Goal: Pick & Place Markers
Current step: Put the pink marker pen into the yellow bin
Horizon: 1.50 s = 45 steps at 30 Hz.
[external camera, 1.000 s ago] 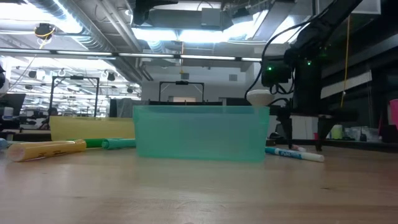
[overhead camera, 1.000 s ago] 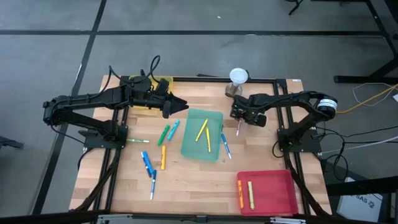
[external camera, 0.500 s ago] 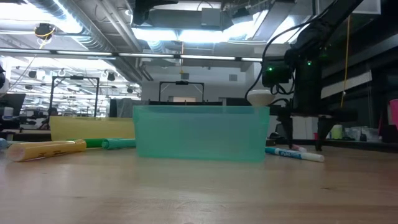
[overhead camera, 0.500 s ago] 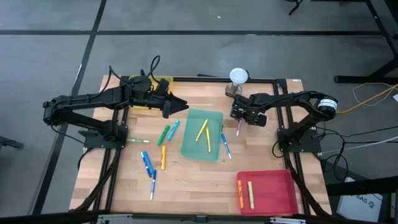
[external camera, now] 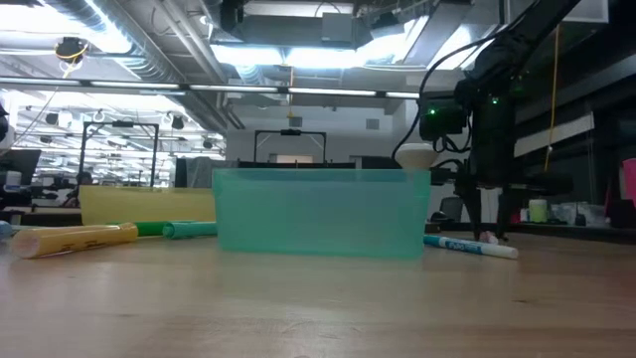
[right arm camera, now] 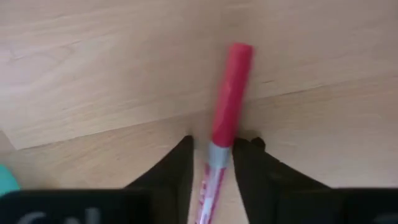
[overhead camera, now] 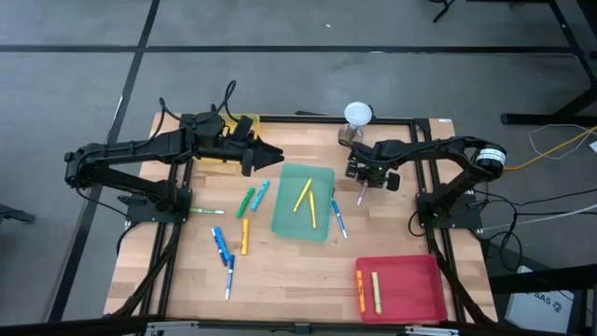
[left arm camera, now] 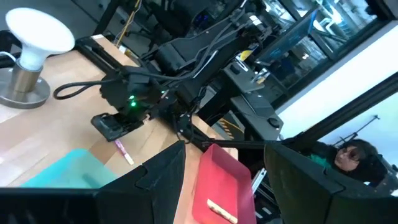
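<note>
A red-capped marker (overhead camera: 359, 194) lies on the wooden table right of the green tray (overhead camera: 289, 219). My right gripper (right arm camera: 214, 163) points down over it and is closing around it; it also shows in the high view (overhead camera: 362, 183). My left gripper (overhead camera: 272, 161) hangs open above the table's far left, level, holding nothing. Other markers lie flat on the table: green (overhead camera: 244, 203), teal (overhead camera: 260, 193), blue (overhead camera: 219, 245), orange (overhead camera: 244, 236) and another blue one (overhead camera: 339, 217). Two yellow markers (overhead camera: 306, 201) lie in the green tray. My right gripper has the lower end of the marker's red cap (right arm camera: 231, 93) between its two fingers, with a gap still left on one side. The fingers (right arm camera: 177, 165) come from above, pointing down, and stand across the marker. The marker lies flat on the table.
A red tray (overhead camera: 415, 294) at the near right holds an orange and a yellow marker. A yellow tray (overhead camera: 244, 121) sits under my left arm at the far left. A white lamp (overhead camera: 357, 116) stands at the far edge, close behind my right gripper.
My right gripper has stayed over the red marker and is closing its fingers around it; the low view shows the two fingers drawn much closer together. The marker has shifted and turned slightly on the table.
</note>
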Each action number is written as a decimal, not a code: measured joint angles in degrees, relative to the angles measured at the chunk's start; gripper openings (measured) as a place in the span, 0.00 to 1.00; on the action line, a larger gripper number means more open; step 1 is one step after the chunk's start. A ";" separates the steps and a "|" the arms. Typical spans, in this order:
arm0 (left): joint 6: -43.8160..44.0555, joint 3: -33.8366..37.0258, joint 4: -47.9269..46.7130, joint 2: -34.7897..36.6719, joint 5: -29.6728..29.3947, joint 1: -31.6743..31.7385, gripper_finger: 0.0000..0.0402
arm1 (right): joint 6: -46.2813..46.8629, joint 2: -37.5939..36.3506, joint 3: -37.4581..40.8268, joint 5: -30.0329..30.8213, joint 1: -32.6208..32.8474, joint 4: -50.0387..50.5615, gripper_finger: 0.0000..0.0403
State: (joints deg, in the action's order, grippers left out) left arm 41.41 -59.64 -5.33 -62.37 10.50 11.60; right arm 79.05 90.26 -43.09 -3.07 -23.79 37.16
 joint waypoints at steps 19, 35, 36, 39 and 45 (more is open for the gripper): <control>-0.06 0.00 0.03 0.00 1.22 0.00 0.53 | -1.40 0.02 -0.02 0.20 0.04 0.51 0.09; -0.17 0.00 0.03 0.00 1.20 0.00 0.53 | -2.34 0.02 0.01 0.17 0.02 0.64 0.08; -0.17 0.00 0.03 0.00 1.20 0.00 0.53 | -2.43 0.02 0.02 0.17 0.02 0.64 0.08; -0.17 0.00 0.03 0.00 1.20 0.00 0.53 | -2.60 0.02 0.02 0.11 0.02 0.69 0.08; -0.20 0.00 0.03 0.00 1.18 0.00 0.53 | -3.03 0.02 0.02 0.17 0.02 0.91 0.08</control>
State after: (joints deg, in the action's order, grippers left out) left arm 41.21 -59.64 -5.30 -62.37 11.68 11.60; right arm 76.01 90.28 -43.07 -2.90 -23.77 38.06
